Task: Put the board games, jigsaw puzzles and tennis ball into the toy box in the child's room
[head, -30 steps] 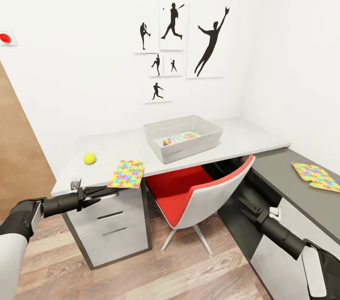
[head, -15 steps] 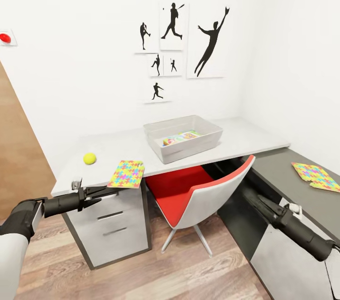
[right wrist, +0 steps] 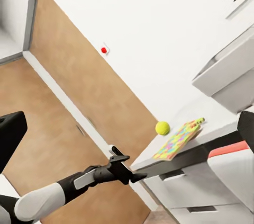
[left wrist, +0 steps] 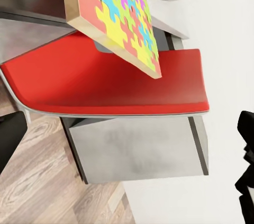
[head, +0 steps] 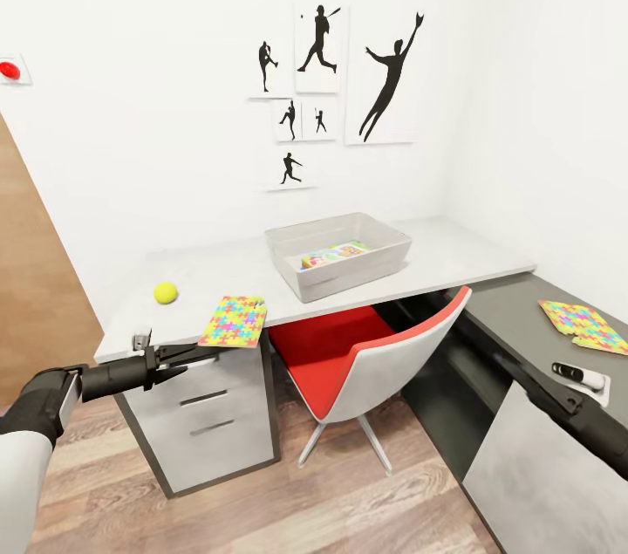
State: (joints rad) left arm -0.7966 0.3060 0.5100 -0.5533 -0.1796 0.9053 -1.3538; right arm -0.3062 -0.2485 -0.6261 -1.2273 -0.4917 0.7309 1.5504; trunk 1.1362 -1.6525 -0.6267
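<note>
Where visible, toy box [head: 384, 259] with board game [head: 334, 255].

Toy box [head: 338, 255]: its near wall hides only part of the game box [head: 333, 256] lying inside.
Right puzzle [head: 583, 324]: cut off by the picture's right edge.
Right gripper [head: 488, 351]: fingertips lost against the dark desk [head: 515, 310] edge; open or closed, can't tell.
Red chair [head: 366, 362]: hides the space under the desk.
</note>
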